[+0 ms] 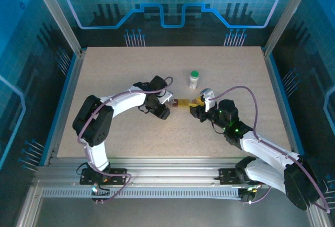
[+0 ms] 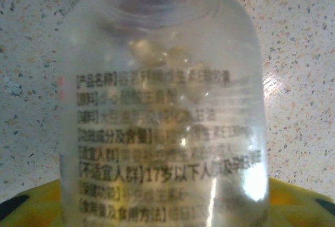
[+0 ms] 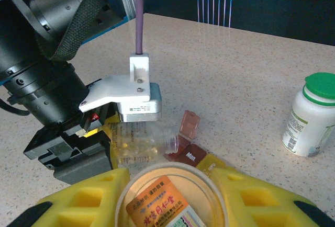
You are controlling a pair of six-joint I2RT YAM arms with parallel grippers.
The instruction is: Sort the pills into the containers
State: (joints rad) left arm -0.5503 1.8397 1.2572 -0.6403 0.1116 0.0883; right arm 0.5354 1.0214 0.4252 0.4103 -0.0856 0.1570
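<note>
My left gripper (image 1: 167, 101) is shut on a clear pill bottle (image 2: 167, 133) with black print. Pale yellow pills (image 2: 170, 54) lie inside it near the neck. The bottle (image 3: 138, 143) is tipped on its side, its mouth over an open dark red-brown container (image 3: 177, 144) whose lid (image 3: 189, 124) stands up. Beside that lies a closed red-brown box marked "Mon." (image 3: 191, 154), then a yellow container (image 3: 210, 160). My right gripper (image 3: 167, 188) is shut on a round open jar with an orange label (image 3: 162, 206), close in front of the containers (image 1: 184, 102).
A white bottle with a green cap (image 1: 194, 79) stands upright just behind the containers, also at the right of the right wrist view (image 3: 310, 114). The two arms meet mid-table (image 1: 131, 70). Metal frame posts border the table at the left, right and front.
</note>
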